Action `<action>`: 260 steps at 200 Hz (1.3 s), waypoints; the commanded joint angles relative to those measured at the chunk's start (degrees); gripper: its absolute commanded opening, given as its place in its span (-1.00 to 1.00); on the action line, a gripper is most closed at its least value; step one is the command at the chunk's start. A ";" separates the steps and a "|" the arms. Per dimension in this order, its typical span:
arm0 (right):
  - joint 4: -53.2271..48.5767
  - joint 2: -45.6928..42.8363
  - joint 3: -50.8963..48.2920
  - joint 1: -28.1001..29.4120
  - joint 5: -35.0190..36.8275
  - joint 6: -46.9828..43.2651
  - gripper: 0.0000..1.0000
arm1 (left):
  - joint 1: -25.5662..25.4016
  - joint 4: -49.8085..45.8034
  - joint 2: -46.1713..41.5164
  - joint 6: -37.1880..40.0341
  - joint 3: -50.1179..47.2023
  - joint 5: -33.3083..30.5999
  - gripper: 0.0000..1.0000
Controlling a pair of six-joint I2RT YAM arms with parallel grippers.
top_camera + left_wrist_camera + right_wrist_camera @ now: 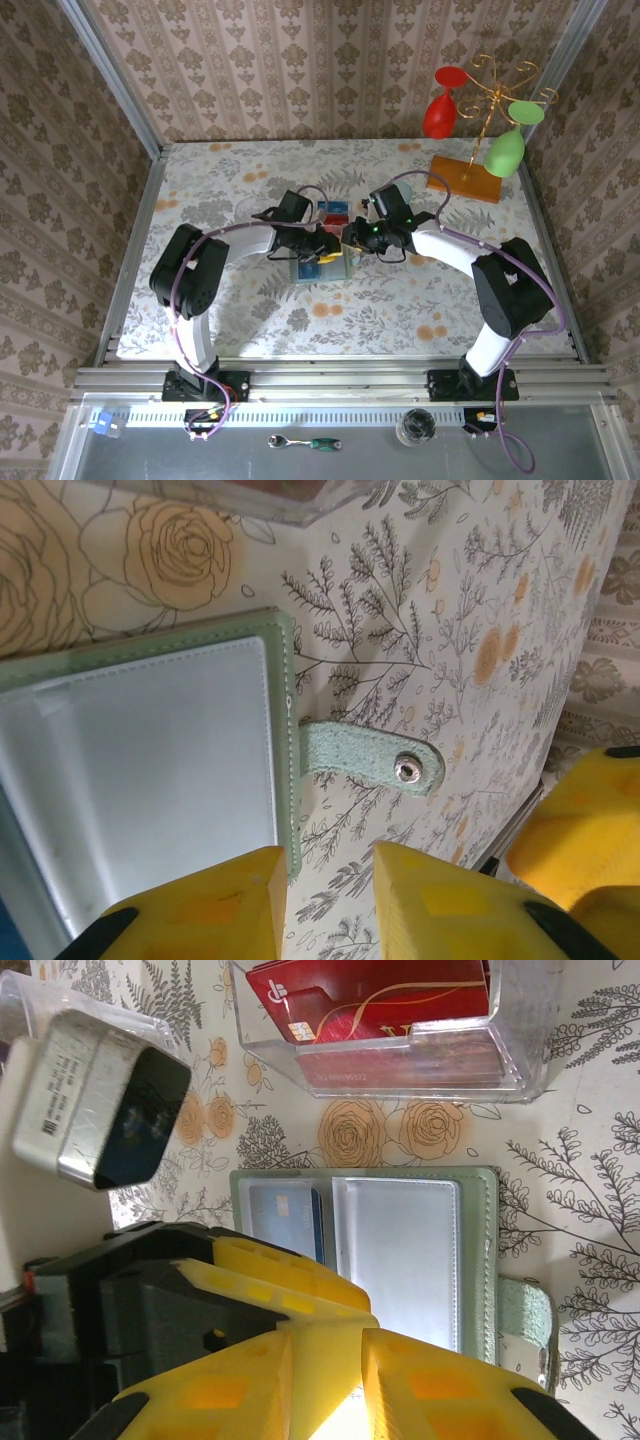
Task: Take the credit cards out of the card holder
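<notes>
Open card holder (pixel 400 1260) (blue credit card (pixel 285 1215) pocketed at its 9 o'clock); left gripper (pixel 328 865) slightly spread; right gripper (pixel 328 1350) partly open.

Overhead view down onto table (pixel 270 310); both wrist views close over one card holder (pixel 400 1250)

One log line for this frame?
card holder: open flat | blue card: in its pocket | red card: in clear tray | left gripper: open at holder edge | right gripper: over holder, partly open

card holder (pixel 150 750): left part cut by frame edge | blue card (pixel 283 1215): lower end behind left fingers (pixel 290 1280)
</notes>
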 commanded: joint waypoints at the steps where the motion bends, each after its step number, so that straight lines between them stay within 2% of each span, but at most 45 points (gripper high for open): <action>1: -1.30 -1.05 -0.55 -0.16 0.91 -0.10 -0.50 | 0.74 -1.17 -1.83 0.47 0.82 -0.14 -0.43; 71: -0.69 3.13 2.30 1.54 -2.06 0.96 -0.51 | 6.31 -1.94 -9.65 2.30 -6.01 -1.83 -0.54; 80: -0.87 3.80 3.01 2.05 -2.30 0.99 -0.51 | 6.98 -2.37 -10.44 2.69 -7.07 -3.86 -0.56; 131: -2.53 7.76 6.87 4.66 -3.26 0.81 -0.51 | 11.40 -0.94 -11.14 3.31 -12.32 -2.92 -0.67; 215: -5.09 14.18 12.29 7.23 -4.97 0.66 -0.53 | 12.70 -1.39 -8.87 5.18 -13.97 -2.80 -1.00; 260: -5.47 15.86 13.38 7.49 -5.46 0.73 -0.52 | 12.77 -1.50 -8.23 5.76 -15.22 -3.14 -1.00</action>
